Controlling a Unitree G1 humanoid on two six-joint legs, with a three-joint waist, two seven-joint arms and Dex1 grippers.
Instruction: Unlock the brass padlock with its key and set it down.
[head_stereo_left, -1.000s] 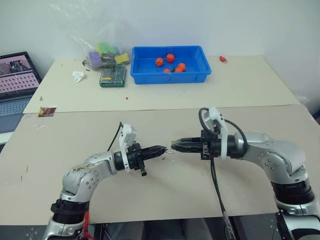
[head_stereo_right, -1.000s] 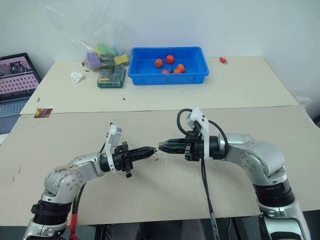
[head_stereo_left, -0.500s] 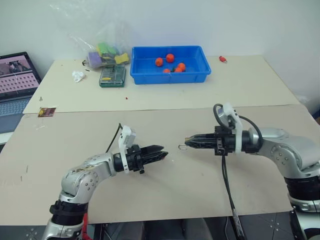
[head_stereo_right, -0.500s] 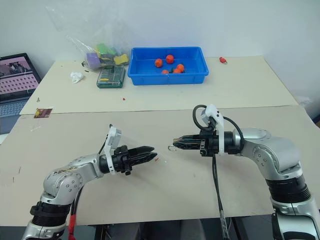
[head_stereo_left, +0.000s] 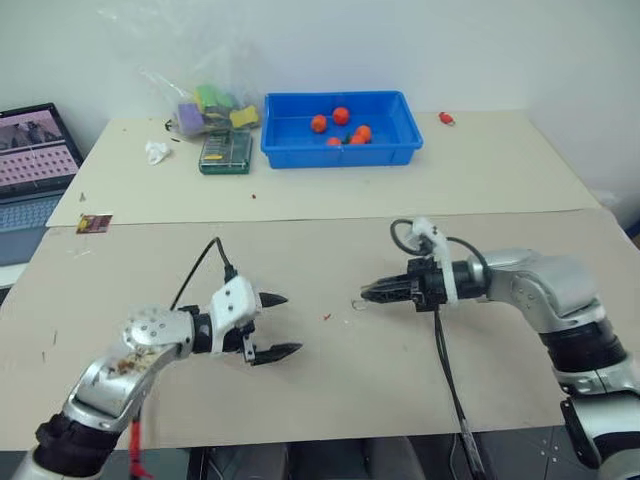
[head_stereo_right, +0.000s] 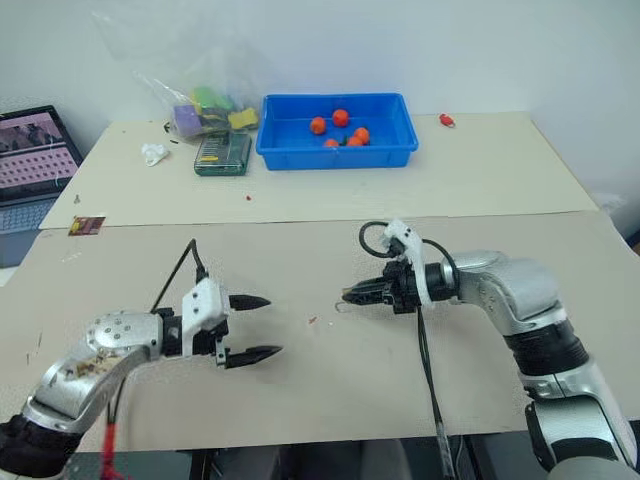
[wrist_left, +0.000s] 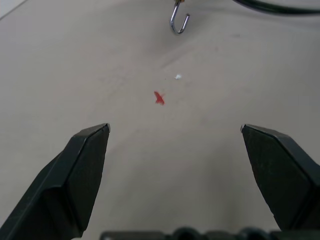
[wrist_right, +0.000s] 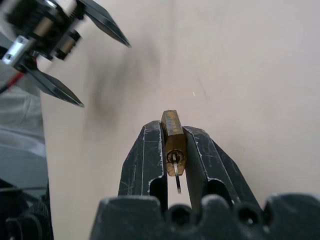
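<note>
Right gripper (clamped) on brass padlock

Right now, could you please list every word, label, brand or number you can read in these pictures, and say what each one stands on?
No text can be read.
Laptop screen: pink and dark picture, any writing too small.
Green case: markings blurred.
Small card: print too small.
Brass padlock in the right gripper: no stamp legible.
Blue bin: no label visible.

Brass padlock sides hidden between right gripper fingers; body cut off in left wrist view
</note>
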